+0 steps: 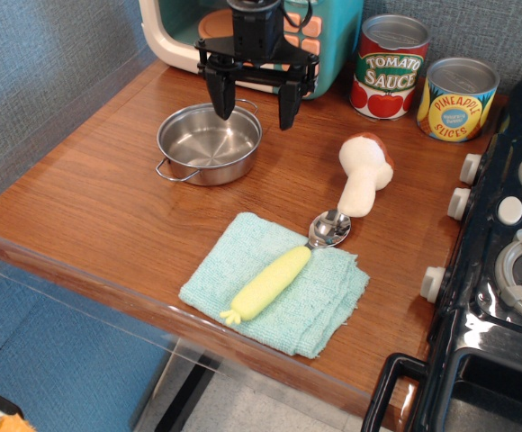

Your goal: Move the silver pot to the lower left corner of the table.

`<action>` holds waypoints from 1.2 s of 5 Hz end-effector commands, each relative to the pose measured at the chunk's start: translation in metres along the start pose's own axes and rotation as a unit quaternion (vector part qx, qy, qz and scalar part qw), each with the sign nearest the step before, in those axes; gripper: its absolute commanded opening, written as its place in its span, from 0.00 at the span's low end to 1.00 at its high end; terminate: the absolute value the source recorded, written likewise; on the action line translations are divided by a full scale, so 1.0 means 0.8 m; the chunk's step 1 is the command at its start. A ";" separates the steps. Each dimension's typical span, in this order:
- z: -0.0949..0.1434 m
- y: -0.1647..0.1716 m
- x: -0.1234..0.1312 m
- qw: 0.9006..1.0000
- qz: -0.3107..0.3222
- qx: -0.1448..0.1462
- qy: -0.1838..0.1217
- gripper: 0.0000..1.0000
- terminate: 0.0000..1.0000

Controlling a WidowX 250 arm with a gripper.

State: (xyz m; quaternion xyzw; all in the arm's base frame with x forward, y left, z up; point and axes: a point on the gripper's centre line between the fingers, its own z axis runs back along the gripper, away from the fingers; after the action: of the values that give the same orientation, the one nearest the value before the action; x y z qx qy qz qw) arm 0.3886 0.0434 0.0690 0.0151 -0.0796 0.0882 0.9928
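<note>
Observation.image shows the gripper [255, 106] with jaws apart above the silver pot's [209, 143] two-o'clock rim on the counter [108, 216]; it should straddle that rim squarely before clamping, I judge.

Silver pot [210, 143]: shiny, shallow, empty, upright; two loop handles; on brown wood-grain table [108, 216], left-rear.

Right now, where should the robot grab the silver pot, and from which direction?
Probably the thin rim of the silver pot on its far right side, coming straight down. The pot sits upright and open with nothing inside, so one finger can drop inside the wall and one outside. The open hand hangs just above that edge. The wire loop handles look too thin to pinch securely.
</note>
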 end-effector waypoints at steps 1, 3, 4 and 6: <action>-0.016 0.005 0.012 1.000 0.021 -0.006 0.001 1.00 0.00; -0.045 0.009 0.008 0.999 0.035 0.005 0.019 1.00 0.00; -0.052 0.009 0.006 0.999 0.041 -0.001 0.025 0.00 0.00; -0.043 0.011 0.009 0.999 0.043 -0.001 0.024 0.00 0.00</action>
State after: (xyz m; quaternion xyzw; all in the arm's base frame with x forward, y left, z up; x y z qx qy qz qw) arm 0.3939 0.0500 0.0148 0.0080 -0.0308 0.1300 0.9910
